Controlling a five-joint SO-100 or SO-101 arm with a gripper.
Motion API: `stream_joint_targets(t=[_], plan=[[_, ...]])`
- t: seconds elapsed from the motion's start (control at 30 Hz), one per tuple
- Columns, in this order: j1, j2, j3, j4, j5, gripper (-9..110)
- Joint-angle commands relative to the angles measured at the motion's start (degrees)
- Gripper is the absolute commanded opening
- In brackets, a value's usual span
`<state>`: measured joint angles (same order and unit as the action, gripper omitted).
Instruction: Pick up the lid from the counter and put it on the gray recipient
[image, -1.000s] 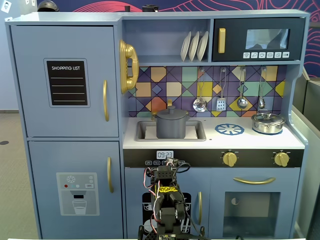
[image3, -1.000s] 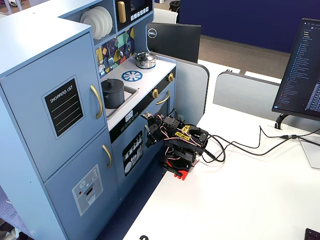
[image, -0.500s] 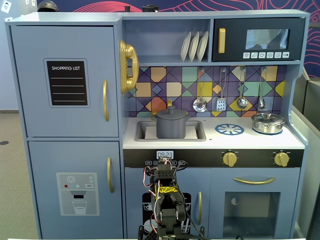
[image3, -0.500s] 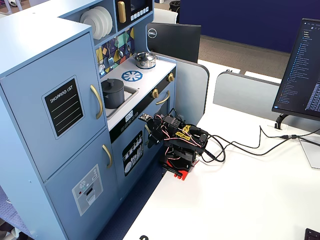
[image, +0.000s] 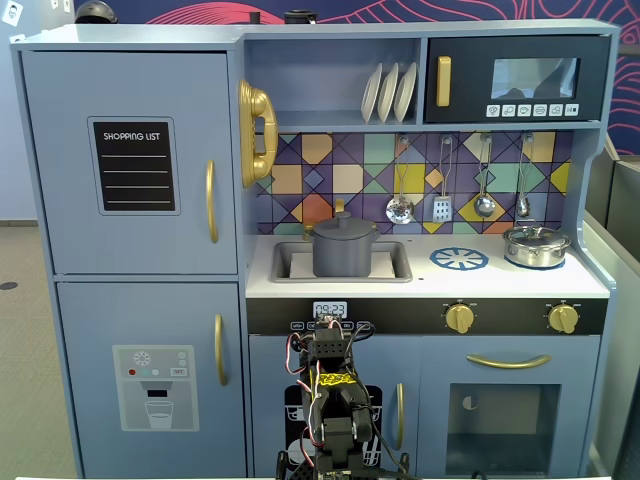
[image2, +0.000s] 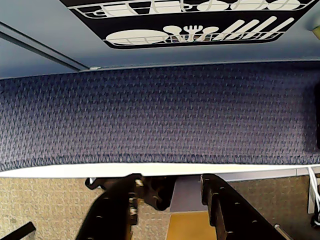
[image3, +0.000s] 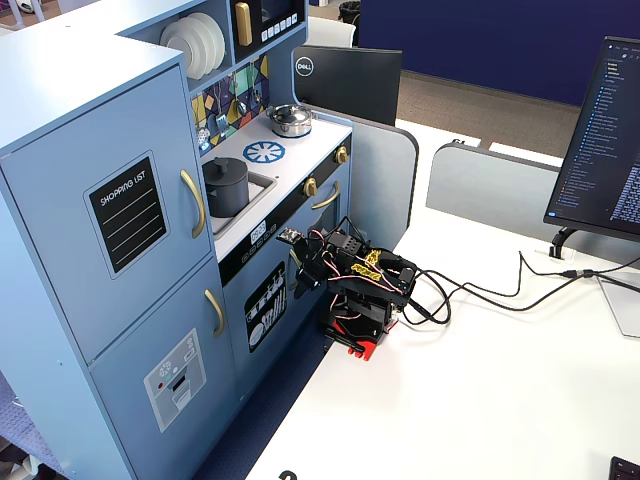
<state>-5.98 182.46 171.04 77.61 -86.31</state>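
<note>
The gray recipient (image: 342, 255), a dark gray pot, stands in the toy kitchen's sink, also seen from the side (image3: 227, 190). The lid (image: 342, 223) with its knob sits on top of the pot (image3: 226, 164). The black arm (image: 333, 395) is folded low on the white table in front of the kitchen, well below the counter. In the wrist view my gripper (image2: 170, 182) points down past the table edge at blue carpet, open, with nothing between its fingers. In a fixed view the gripper (image3: 303, 272) hangs beside the dishwasher door.
A steel pot (image: 536, 245) with its own lid stands at the counter's right, next to a blue burner (image: 459, 259). Utensils (image: 440, 180) hang on the backsplash. A monitor (image3: 603, 150) and cables (image3: 480, 292) are on the white table (image3: 480, 400).
The folded arm has shifted very slightly at the wrist. The lid and pot have not moved.
</note>
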Motion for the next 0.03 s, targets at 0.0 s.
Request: stream_joint_targets(t=[0.0], plan=[[0.4, -0.4, 1.0, 9.9, -0.2, 7]])
